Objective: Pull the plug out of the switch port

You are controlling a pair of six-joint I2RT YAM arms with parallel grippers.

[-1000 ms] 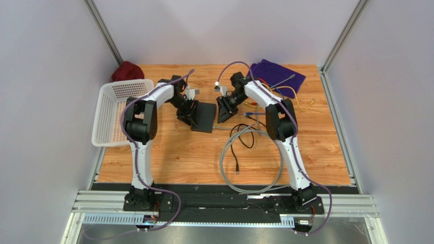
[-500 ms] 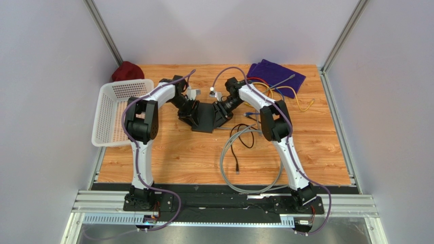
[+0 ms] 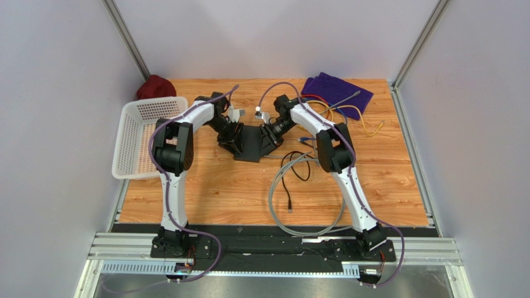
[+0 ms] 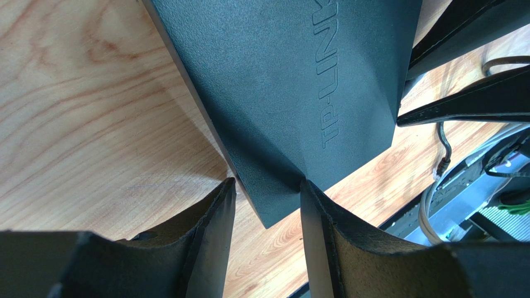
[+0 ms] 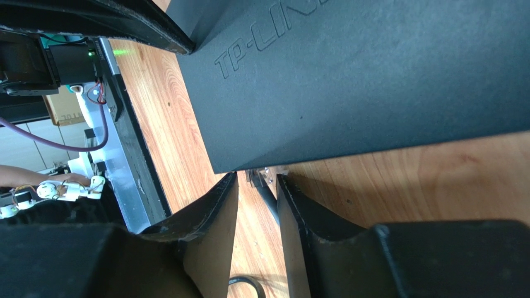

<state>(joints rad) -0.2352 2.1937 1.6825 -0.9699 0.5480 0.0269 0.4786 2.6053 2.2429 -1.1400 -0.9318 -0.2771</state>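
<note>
Left gripper (image 4: 267, 184) is clamped on a corner of the switch (image 4: 280, 93), one finger against the side edge, the other over the top face. The black box lies flat on the wooden table (image 4: 93, 124) and runs away from the fingertips. Right gripper (image 5: 257, 179) stands narrowly parted at the switch's opposite side. Its fingers sit either side of the clear plug (image 5: 261, 176) at the switch's edge, with wood showing beside the plug. Behind this gripper, toward its base, a grey cable (image 3: 305, 202) loops. A white basket (image 3: 140, 133) lies beyond the left gripper's outer side.
</note>
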